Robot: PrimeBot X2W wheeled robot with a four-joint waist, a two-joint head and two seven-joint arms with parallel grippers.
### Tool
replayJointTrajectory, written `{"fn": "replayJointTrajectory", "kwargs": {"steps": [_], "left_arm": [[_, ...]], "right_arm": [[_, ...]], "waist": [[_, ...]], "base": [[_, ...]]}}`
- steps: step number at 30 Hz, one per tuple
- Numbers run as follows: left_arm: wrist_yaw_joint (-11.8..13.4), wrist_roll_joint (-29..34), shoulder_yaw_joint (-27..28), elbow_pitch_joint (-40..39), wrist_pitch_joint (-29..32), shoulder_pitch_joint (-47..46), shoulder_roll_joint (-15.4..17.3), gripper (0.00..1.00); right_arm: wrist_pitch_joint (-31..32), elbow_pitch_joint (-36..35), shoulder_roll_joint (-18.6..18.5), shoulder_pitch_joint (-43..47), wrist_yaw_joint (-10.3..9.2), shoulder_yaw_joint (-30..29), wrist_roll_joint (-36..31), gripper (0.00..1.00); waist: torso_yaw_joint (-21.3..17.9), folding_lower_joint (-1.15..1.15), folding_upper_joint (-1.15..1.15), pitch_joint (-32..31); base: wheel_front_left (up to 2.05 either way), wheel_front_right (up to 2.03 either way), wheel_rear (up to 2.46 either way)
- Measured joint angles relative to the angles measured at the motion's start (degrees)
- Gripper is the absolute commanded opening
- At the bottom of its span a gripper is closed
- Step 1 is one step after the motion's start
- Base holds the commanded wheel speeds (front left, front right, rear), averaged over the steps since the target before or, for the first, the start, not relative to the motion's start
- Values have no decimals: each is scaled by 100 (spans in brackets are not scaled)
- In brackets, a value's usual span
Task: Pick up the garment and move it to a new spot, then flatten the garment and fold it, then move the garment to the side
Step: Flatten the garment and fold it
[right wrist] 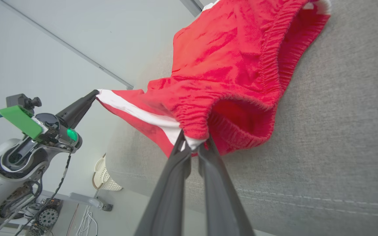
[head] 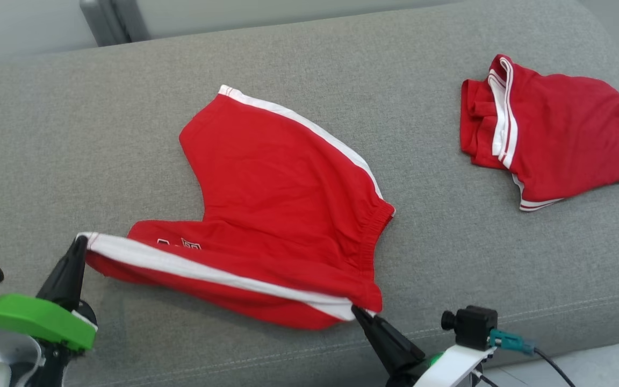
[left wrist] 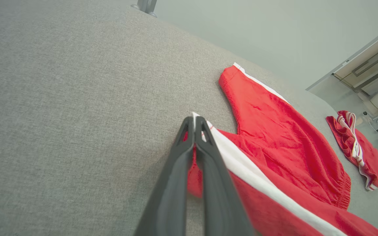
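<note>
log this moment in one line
left claw: shut on red shorts leg hem | right claw: shut on waistband corner | near edge raised off grey cushion | second red garment: apart, right

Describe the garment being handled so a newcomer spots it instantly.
On the grey sofa, look near its front edge. The spread-out red shorts are pinched by the left gripper and right gripper; the other red garment lies bunched, untouched, right.

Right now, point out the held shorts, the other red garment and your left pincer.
held shorts (head: 282,177), head view, middle of the red leg panel.
other red garment (head: 573,134), head view, its red top layer.
left pincer (head: 80,242), head view, fingertips shut on the shorts' white stripe.
</note>
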Motion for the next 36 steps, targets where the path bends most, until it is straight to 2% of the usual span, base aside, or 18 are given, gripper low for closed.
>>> {"fn": "replayJointTrajectory", "kwargs": {"steps": [7,11,12,17,19,24,27,36], "left_arm": [[16,-48,-83,-962,760,-823,486,0],[163,15,-97,-1266,1109,-1312,699,0],[260,32,-100,-1424,1363,-1691,811,0],[461,-16,-149,-1584,1862,-2339,894,0],[561,-70,-179,-1597,2112,-2604,896,0],[896,-145,-218,-1546,2668,-3231,1069,0],[1011,-131,-222,-1372,2844,-3543,1151,0],[1080,155,-456,-846,3282,-4105,1260,0]], "right_arm": [[370,-769,133,-287,24,-313,972,0],[622,-962,177,-561,24,-377,1334,0],[768,-1039,207,-715,24,-458,1567,0],[989,-1120,234,-1066,23,-716,1976,0],[1115,-1167,244,-1247,7,-831,2173,0],[1414,-1193,280,-1652,-208,-1018,2636,0],[1536,-1125,282,-1913,-291,-1048,2744,0],[1696,-910,310,-2282,-390,-1014,3104,0]], "waist": [[-137,0,0,341],[-214,0,0,539],[-271,0,0,680],[-394,0,0,976],[-460,0,0,1127],[-643,0,0,1508],[-773,0,0,1728],[-1236,1,0,2190]], "base": [[0,0,0],[0,0,0],[0,0,0],[0,0,0],[0,0,0],[0,0,0],[0,0,0],[0,0,0]]}}
